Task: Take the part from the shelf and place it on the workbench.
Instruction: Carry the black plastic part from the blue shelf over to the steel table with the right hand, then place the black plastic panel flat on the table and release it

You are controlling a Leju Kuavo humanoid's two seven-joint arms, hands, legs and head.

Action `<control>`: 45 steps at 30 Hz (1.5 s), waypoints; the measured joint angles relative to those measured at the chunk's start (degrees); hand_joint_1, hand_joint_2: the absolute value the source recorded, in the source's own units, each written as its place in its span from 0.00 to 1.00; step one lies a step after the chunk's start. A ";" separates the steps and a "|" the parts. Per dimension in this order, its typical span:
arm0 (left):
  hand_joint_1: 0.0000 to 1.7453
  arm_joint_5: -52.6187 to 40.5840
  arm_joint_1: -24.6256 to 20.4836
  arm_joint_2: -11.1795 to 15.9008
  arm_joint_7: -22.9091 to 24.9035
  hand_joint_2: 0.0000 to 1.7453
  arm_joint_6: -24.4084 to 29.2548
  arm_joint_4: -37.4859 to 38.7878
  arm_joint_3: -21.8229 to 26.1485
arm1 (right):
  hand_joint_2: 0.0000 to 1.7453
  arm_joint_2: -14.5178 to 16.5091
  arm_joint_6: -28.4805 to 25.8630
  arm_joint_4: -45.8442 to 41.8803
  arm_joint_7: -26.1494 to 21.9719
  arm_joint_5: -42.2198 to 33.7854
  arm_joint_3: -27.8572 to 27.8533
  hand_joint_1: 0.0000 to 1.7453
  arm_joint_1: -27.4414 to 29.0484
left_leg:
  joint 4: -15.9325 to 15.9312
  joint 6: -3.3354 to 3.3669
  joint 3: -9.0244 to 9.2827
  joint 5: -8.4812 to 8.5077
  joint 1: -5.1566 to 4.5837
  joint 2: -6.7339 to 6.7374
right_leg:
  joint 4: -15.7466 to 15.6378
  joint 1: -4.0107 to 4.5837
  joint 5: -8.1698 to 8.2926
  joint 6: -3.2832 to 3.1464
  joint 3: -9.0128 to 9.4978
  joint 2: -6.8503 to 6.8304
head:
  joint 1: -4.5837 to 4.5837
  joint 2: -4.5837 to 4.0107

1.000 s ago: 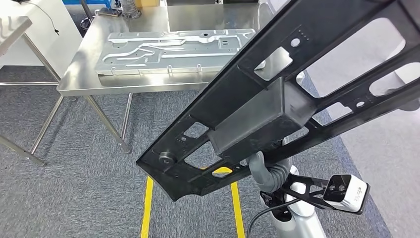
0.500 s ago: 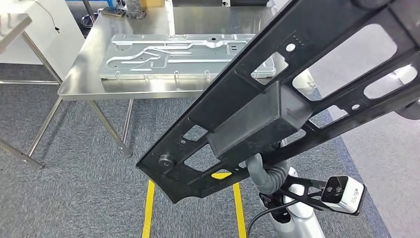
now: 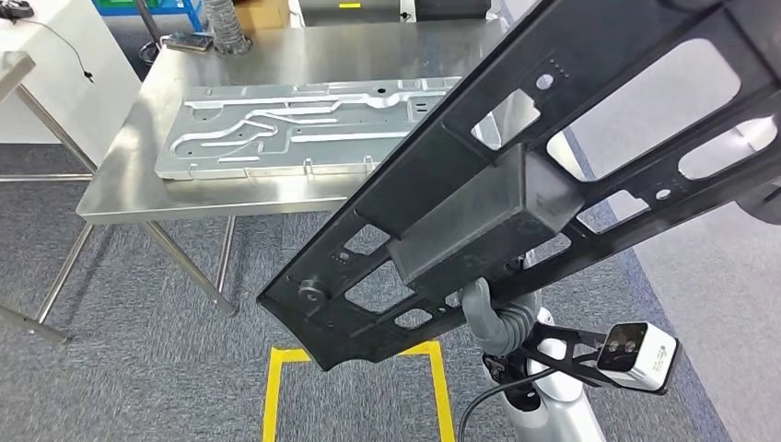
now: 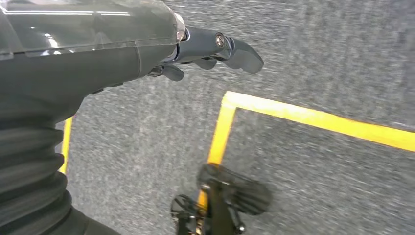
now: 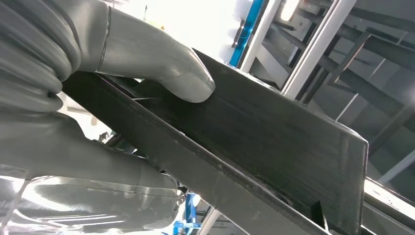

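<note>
Above grey carpet (image 3: 138,368), right hand (image 3: 493,318) grips black part (image 3: 479,212); left hand (image 4: 215,49) empty, fingers apart.

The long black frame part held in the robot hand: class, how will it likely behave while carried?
The black frame part probably stays stiff: it shows no sag. Its cut-outs suggest lightness. Gripped well in from its ends by the right robot hand, it may tip.
</note>
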 joint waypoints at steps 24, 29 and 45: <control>0.00 0.59 -0.45 -0.32 0.02 1.00 0.45 0.00 0.26 | 1.00 0.15 -0.53 0.86 -0.01 1.22 -0.45 1.00 -0.22 | 5.03 -0.46 5.55 -5.65 -0.09 -0.30 | 0.49 -0.34 6.78 -0.27 -8.06 -0.17 | -0.04 -0.01; 0.00 0.84 -0.12 -0.35 -0.20 1.00 0.48 0.00 0.74 | 1.00 0.14 -5.78 -0.14 -1.11 7.04 -0.50 1.00 0.64 | 6.50 -0.70 0.15 -7.13 0.24 -0.21 | 0.51 -0.37 3.77 -0.04 -4.38 0.06 | -0.04 -0.01; 0.00 -0.61 -0.76 -0.26 -1.24 1.00 -0.34 0.00 1.04 | 1.00 -8.96 -40.30 31.70 33.06 79.98 -6.32 1.00 -33.40 | -4.59 2.66 3.16 2.16 -0.67 -0.76 | 10.34 -0.06 3.25 1.98 -12.63 -0.07 | -0.03 -0.01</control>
